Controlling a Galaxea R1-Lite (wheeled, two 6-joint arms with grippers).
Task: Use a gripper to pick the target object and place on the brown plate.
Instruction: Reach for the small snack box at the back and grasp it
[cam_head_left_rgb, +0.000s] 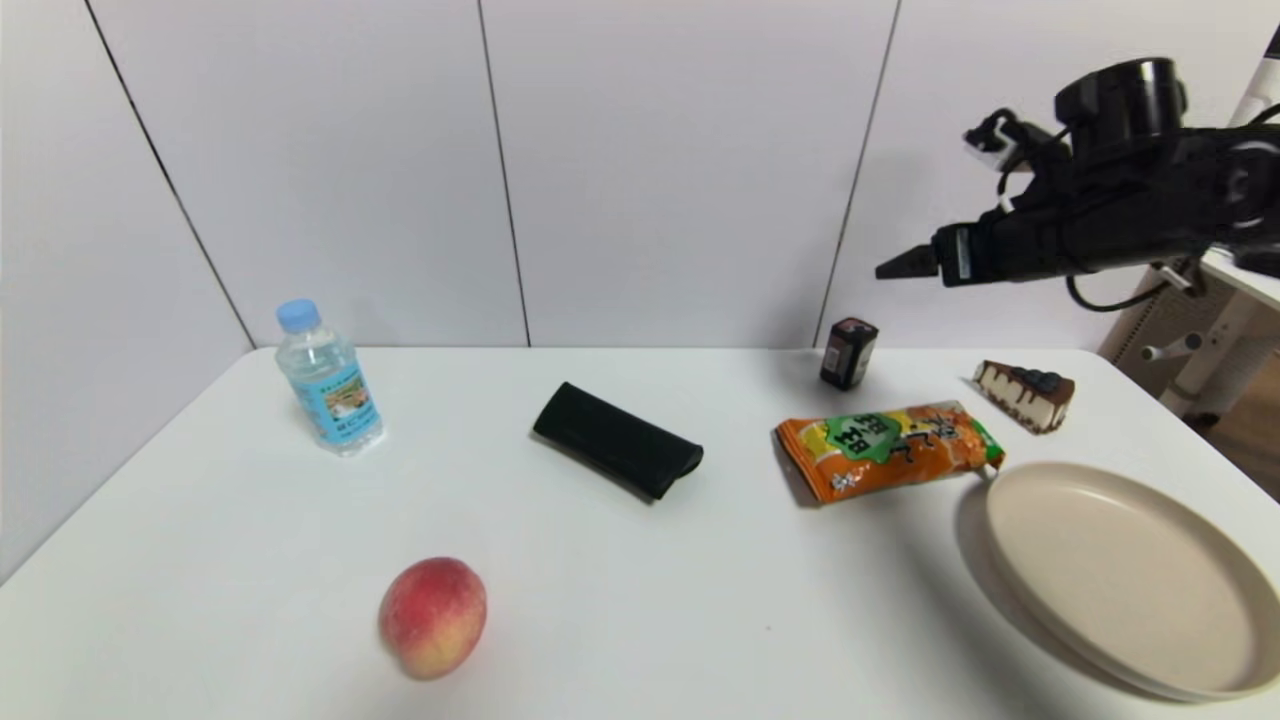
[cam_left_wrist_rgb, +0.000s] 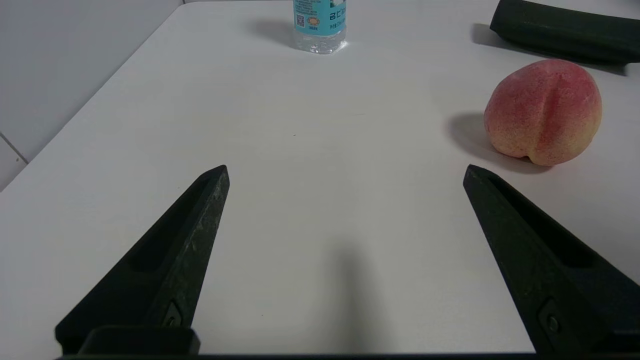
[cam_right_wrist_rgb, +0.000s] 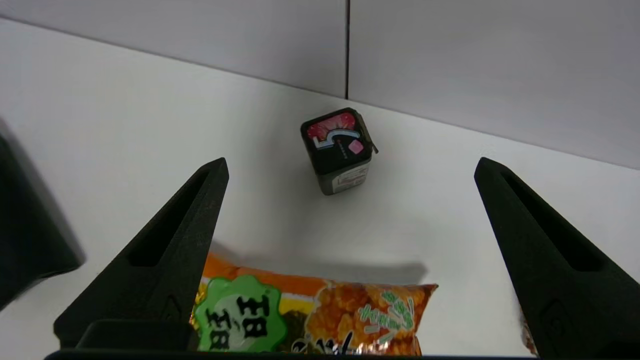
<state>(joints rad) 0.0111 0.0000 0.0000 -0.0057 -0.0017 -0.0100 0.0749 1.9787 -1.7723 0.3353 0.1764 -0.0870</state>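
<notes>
The target object, a small black box (cam_head_left_rgb: 848, 352) with a pink and light-blue top, stands near the table's back edge; the right wrist view shows it (cam_right_wrist_rgb: 338, 150) ahead of the jaws. The beige-tan plate (cam_head_left_rgb: 1120, 575) lies at the front right. My right gripper (cam_head_left_rgb: 900, 266) hangs high in the air, above and to the right of the box, open and empty (cam_right_wrist_rgb: 350, 167). My left gripper (cam_left_wrist_rgb: 345, 172) is open and empty, low over bare table near the front left, out of the head view.
An orange snack bag (cam_head_left_rgb: 885, 448) lies between the box and the plate. A cake slice (cam_head_left_rgb: 1025, 392) sits at the back right. A long black case (cam_head_left_rgb: 617, 440), a water bottle (cam_head_left_rgb: 326, 380) and a peach (cam_head_left_rgb: 432, 617) stand further left.
</notes>
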